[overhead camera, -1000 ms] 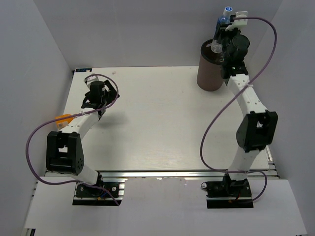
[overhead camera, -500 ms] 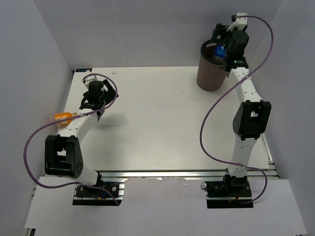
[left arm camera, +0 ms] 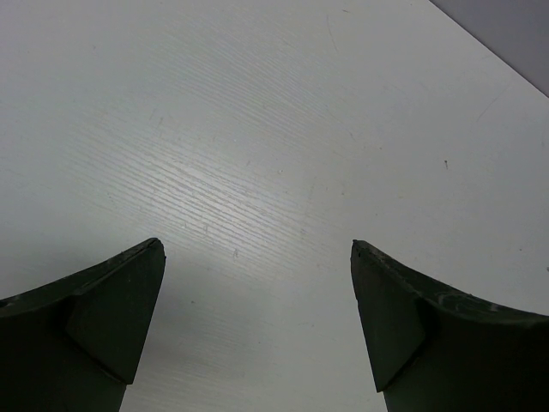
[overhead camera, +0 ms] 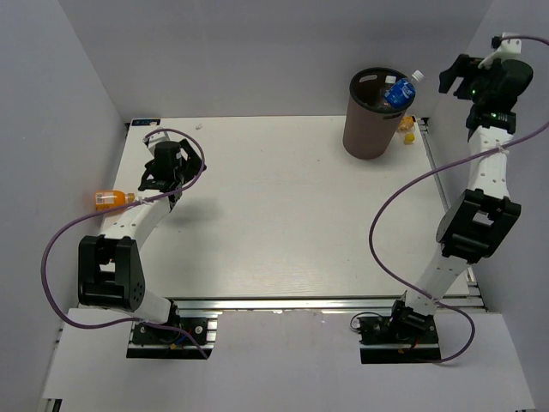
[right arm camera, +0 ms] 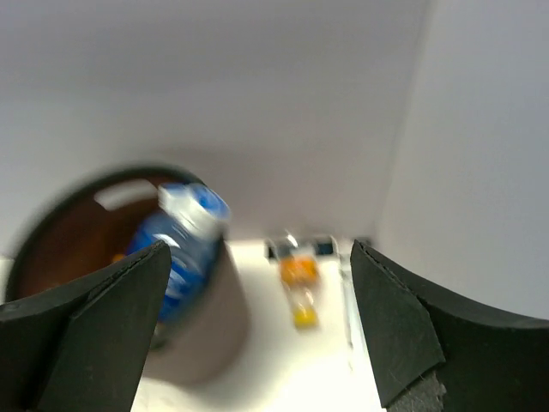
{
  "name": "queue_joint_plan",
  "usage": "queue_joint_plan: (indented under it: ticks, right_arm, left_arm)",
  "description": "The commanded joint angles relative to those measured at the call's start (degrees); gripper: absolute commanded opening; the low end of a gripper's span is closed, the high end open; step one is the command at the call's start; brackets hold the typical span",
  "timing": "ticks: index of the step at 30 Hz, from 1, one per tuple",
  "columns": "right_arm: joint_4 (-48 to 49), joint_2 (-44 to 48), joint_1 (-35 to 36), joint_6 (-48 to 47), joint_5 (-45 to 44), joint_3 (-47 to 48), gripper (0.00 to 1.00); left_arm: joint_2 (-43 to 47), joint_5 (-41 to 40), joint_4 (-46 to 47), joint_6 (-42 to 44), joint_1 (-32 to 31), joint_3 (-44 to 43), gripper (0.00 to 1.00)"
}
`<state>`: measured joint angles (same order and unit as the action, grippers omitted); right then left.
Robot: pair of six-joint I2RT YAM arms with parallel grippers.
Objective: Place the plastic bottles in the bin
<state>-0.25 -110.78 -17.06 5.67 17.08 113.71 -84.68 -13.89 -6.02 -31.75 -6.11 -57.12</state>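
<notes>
Far right corner of the table [overhead camera: 283, 206]: bin [overhead camera: 367, 129], brown with a black rim, standing upright.
Blue-label bottle [overhead camera: 398, 92]: in the bin mouth, tilted, with its white cap poking over the rim on the right side; nothing grips it.
Right gripper [right arm camera: 260, 249]: raised to the right of the bin, fingers spread, nothing between them.
Orange bottle [overhead camera: 110, 200]: lying at the left edge of the table, just beside the left arm and well apart from the bin.
Left gripper [left arm camera: 256, 249]: fingers spread over bare tabletop, empty.
Clear unlabelled bottle: not made out; a pale patch inside the bin may be it, cannot tell.
Yellow-capped bottle [overhead camera: 407, 130]: on the table just to the right of the bin.
Step in hand: judged to be the drop of the Blue-label bottle, with the right arm clear of the bin.
Next move: probably the Yellow-capped bottle. The Right gripper would need to come down beside the bin, settle its fingers about the bottle's body, close, lift, and carry it across to the bin.
</notes>
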Motion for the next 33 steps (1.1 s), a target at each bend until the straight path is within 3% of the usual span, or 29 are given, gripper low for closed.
queue_joint_plan:
  ticks: [1,6,14,22,27,33]
  right_arm:
    - [-3.00,2.50,-1.92,-6.63,3.22,-6.82,0.89]
    - [-5.54,-1.88,-5.79,-6.20,8.14,-9.91,0.89]
    - [-5.55,-10.32,-3.07,-13.48,4.38,-12.73,0.89]
    - [-3.89,-23.67,1.24,-13.42,-6.44,-2.55,0.89]
    - [1.38,-29.57,1.50,-10.77,-4.96,2.73,0.89]
    - [3.68,-36.43,3.87,-14.46,-5.56,8.27,0.89]
  left_arm:
    - [0.75,0.71,0.22,0.28,0.31,-1.94,0.98]
    - [-1.35,0.36,-0.92,0.46,0.31,-3.34,0.98]
    - [-3.29,-2.11,-2.41,0.46,0.31,-5.36,0.98]
    - [-4.43,-4.21,-4.00,0.55,0.31,-7.47,0.98]
    - [-5.93,-5.18,-4.88,0.55,0.31,-8.53,0.98]
    - [-6.81,-9.03,-6.98,0.46,0.31,-10.46,0.98]
